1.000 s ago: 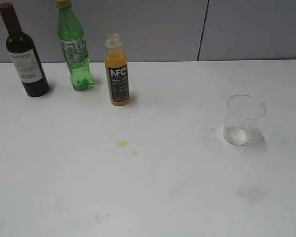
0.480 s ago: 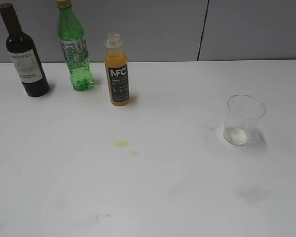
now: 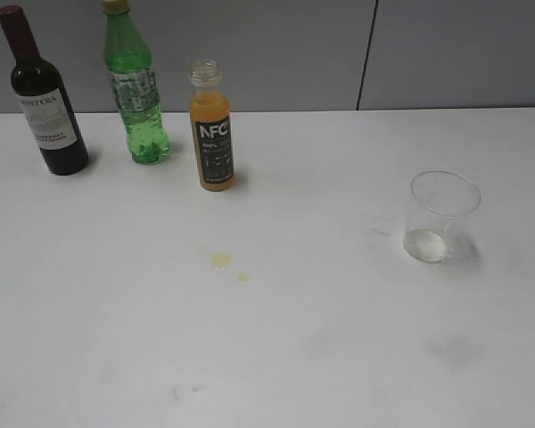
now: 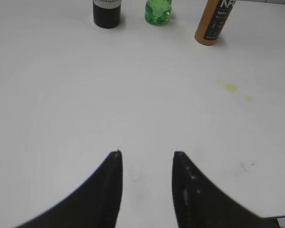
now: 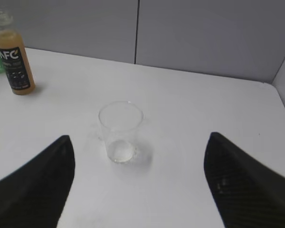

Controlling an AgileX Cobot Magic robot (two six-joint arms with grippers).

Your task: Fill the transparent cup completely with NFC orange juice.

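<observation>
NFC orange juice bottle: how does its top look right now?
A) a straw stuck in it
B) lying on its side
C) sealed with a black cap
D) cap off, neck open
D: the NFC orange juice bottle stands upright beside the green soda bottle, its clear threaded neck bare and no cap on it.

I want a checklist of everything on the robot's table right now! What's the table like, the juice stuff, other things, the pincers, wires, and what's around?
Surface: white table, small yellow drips, faint smudges.
Job's things: juice bottle upright, cap off, nearly full; clear cup upright, no juice in it, far to its right.
Clutter: wine bottle, green bottle, both at the back left.
Pincers: left pincer partly open, holding nothing; right pincer wide open, facing the cup.
Cables: nothing seen.
Surroundings: grey wall panels.
</observation>
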